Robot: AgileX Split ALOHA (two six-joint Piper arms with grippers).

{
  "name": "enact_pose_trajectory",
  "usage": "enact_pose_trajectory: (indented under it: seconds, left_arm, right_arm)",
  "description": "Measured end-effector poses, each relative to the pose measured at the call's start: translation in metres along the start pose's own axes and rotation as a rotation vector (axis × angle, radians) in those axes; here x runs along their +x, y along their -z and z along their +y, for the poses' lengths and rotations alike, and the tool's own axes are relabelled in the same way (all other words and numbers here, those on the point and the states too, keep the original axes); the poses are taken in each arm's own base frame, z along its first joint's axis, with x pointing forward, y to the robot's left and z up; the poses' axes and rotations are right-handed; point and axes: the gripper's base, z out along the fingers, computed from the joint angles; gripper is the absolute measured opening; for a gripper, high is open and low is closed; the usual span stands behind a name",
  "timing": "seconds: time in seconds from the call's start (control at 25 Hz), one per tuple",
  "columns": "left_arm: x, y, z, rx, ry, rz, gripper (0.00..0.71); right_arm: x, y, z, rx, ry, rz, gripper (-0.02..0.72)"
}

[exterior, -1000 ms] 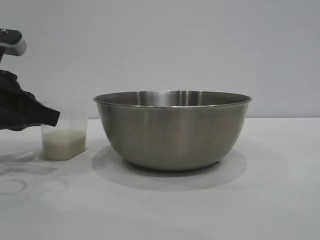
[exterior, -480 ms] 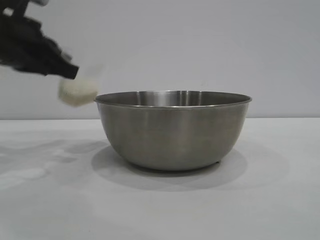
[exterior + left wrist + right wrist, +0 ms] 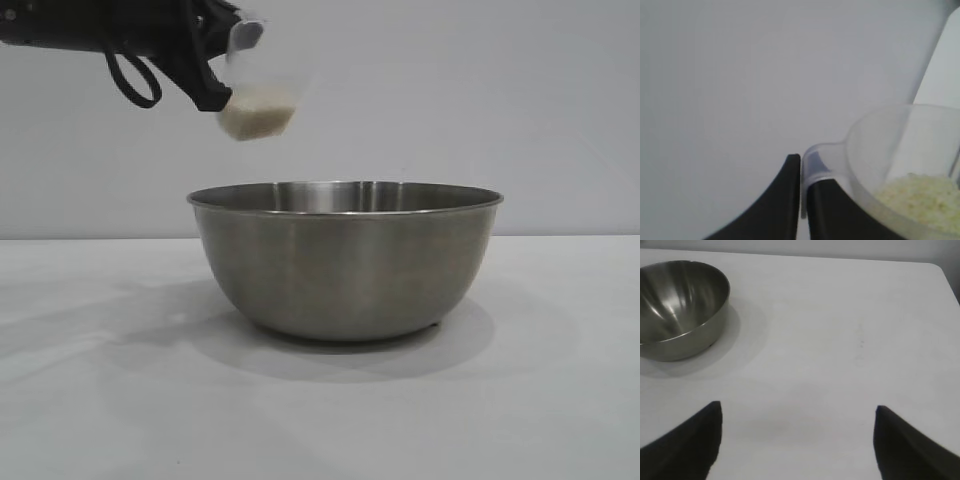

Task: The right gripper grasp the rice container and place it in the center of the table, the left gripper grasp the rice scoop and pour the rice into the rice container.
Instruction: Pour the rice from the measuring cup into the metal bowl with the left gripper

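Left end effector (image 3: 215, 95) clamped on thin scoop (image 3: 258, 100) handle, rice (image 3: 255, 118) loose inside, steel bowl (image 3: 345, 258) below and beside; light, slick plastic, likely twists if squeezed elsewhere.

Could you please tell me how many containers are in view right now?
2. The rice container stands on the table; the rice scoop, with rice inside, is held tilted in the left hand above the container's left rim.

A: What colours are seen?
B: Brushed grey steel on the rice container (image 3: 345, 262), plain white on the worktop (image 3: 560, 400) — no pattern.
A: And the rest?
B: A translucent rice scoop (image 3: 262, 95), cream rice (image 3: 255, 120) — black fingers (image 3: 782, 200).
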Motion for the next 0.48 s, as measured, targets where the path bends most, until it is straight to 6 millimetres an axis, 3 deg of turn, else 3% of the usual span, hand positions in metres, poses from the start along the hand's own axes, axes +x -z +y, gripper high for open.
enact_pose_trajectory:
  seconds: [0.48]
  left_arm:
    - [-0.0072,-0.0080,0.0043,0.012,-0.405,-0.071,0.000]
  right_arm:
    - [0.0000,0.0000,0.0000,0.000,0.000,0.000,0.566]
